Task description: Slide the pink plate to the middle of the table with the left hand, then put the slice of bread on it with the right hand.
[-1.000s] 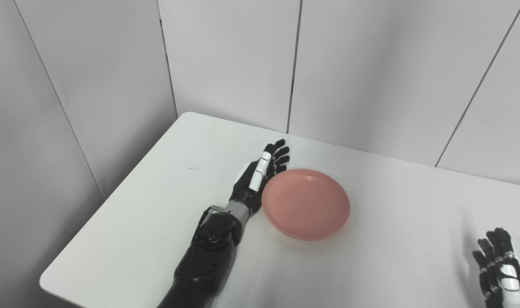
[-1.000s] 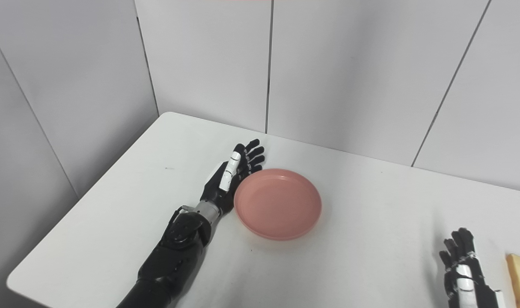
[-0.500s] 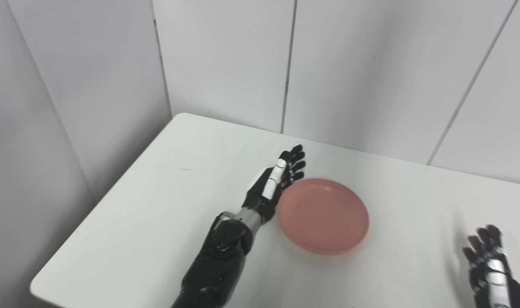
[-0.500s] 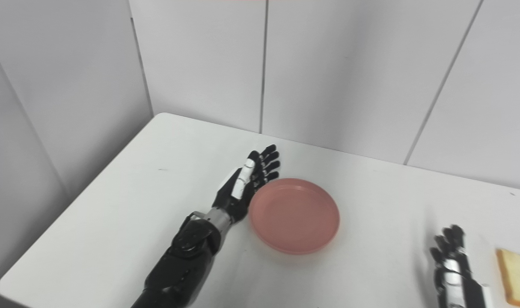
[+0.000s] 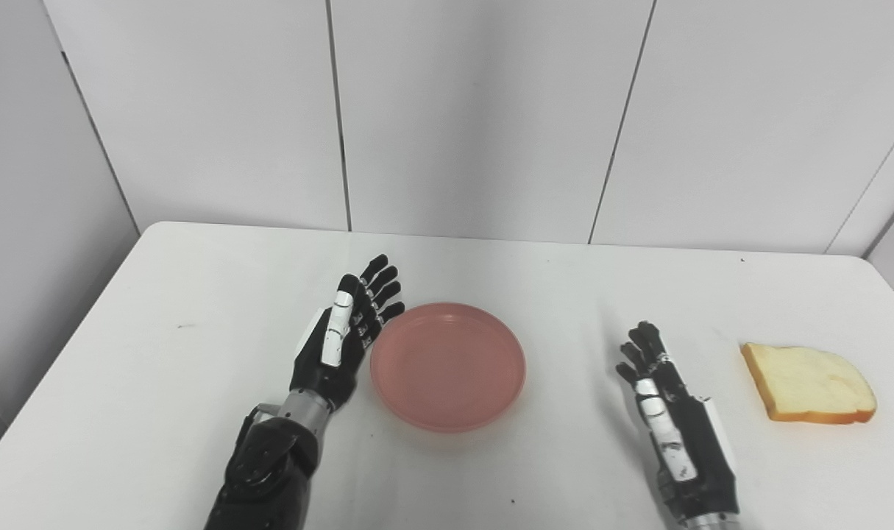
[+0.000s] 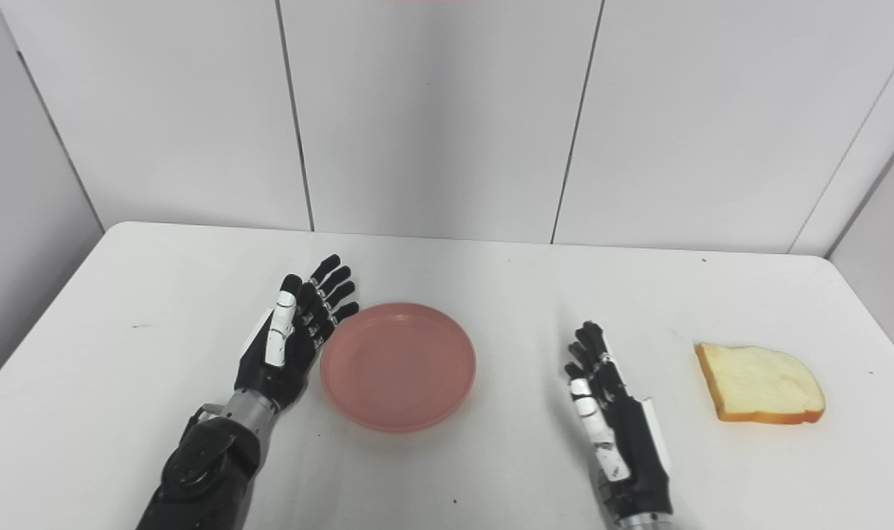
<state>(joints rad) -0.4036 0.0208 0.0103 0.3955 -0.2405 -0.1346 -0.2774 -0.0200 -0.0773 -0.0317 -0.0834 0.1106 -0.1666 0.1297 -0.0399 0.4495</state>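
Since the earlier frame, the camera has panned right, bringing the whole right hand and the bread into view. At left centre, the left hand (image 5: pixel 341 340) stands on edge, fingers spread and grasping nothing, against the left rim of the pink plate (image 5: pixel 448 366). The plate lies at frame centre on the white table (image 5: pixel 160 368). Lower right, the right hand (image 5: pixel 671 419) is released and empty. The slice of bread (image 5: pixel 807 383) lies flat at far right, apart from it.

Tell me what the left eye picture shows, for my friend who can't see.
A pink plate sits mid-table with the open left hand against its left rim. The open right hand waits between the plate and a slice of bread.
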